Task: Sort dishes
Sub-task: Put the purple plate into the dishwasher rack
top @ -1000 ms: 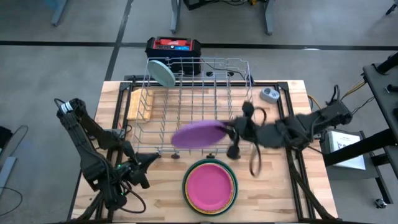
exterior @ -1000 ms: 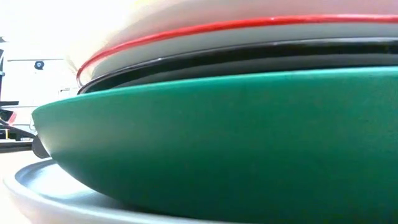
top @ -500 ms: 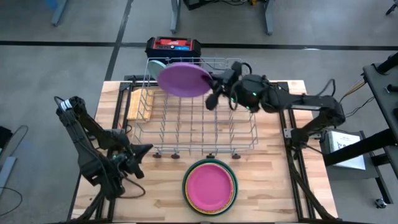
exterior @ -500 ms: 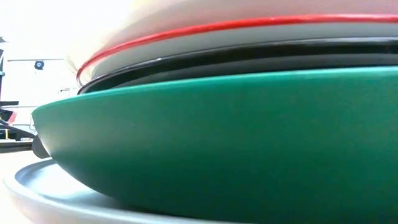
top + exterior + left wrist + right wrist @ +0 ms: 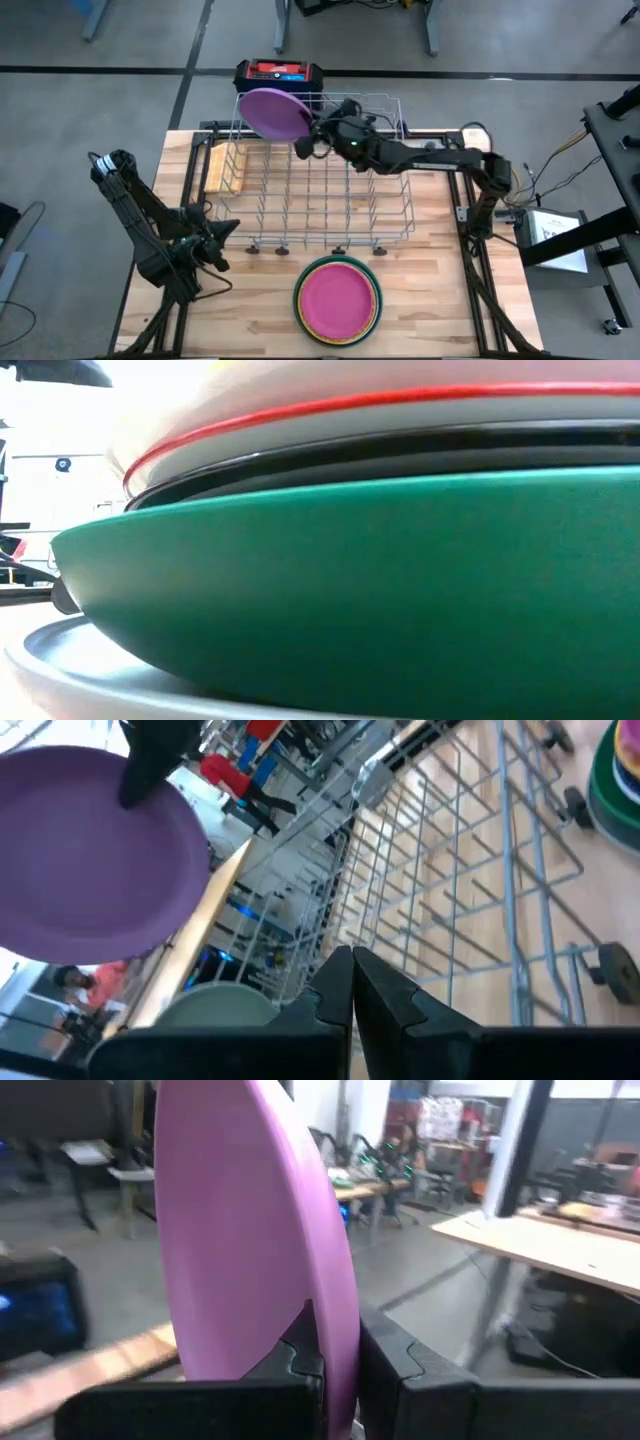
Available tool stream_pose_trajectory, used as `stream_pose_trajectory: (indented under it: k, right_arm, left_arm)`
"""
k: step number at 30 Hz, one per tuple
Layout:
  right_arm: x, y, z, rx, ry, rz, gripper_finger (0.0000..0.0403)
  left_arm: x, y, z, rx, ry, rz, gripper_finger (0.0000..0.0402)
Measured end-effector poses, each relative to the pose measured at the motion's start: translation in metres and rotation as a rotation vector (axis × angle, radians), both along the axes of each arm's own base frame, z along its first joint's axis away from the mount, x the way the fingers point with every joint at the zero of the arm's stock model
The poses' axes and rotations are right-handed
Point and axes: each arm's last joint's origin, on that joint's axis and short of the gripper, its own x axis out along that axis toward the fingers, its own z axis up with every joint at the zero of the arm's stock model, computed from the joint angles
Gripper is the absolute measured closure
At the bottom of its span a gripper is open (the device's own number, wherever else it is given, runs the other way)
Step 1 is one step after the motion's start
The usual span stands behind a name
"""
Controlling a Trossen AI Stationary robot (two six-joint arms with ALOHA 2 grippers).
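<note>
At the lower left of the high view the left gripper (image 5: 216, 240) waited low over the bare table (image 5: 450, 300), its fingers pressed together on nothing, as its own wrist view showed. Right of it, filling the middle of the frame, stood the wire rack (image 5: 320, 190), with a pale plate (image 5: 205, 1005) apparently already upright at its upper-left corner, seen mostly from the left wrist camera. Above that corner, in the upper middle of the frame, the purple plate (image 5: 272, 112) hung tilted on edge, and the right gripper (image 5: 308, 138) had it pinched by the rim, fingers closed either side of it. The step in hand looked like racking this plate; the next move probably called for turning it fully upright and lowering it between two wires just beside the pale one, without knocking that plate or catching the rack's top rail. Behind the rack sat a red and black box (image 5: 280, 74). At the lower middle of the frame the pink plate (image 5: 338, 298) topped a stack on a green plate (image 5: 360, 580), which waited for sorting. A small grey device (image 5: 434, 152) lay at the rack's upper right.
</note>
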Motion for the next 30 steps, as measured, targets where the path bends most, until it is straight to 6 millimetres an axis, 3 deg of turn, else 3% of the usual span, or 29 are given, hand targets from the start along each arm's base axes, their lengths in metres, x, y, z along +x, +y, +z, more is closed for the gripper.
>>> stream_pose_trajectory:
  k: [7, 16, 21, 30]
  right_arm:
    - [0.032, -0.019, -0.027, -0.006, 0.073, -0.043, 0.0385]
    - [0.07, -0.029, -0.036, -0.008, 0.22, -0.044, 0.0384]
    - [0.08, -0.033, -0.038, -0.06, 0.341, -0.105, 0.0384]
    - [0.079, -0.032, -0.034, -0.078, 0.384, -0.098, 0.0384]
  left_arm:
    - [-0.008, 0.012, 0.0, -0.073, -0.041, 0.017, 0.0401]
    - [-0.01, 0.015, 0.007, -0.192, -0.045, 0.047, 0.0402]
    - [-0.011, 0.015, 0.007, -0.234, -0.026, 0.064, 0.0402]
    - [-0.011, 0.016, 0.007, -0.24, -0.025, 0.067, 0.0401]
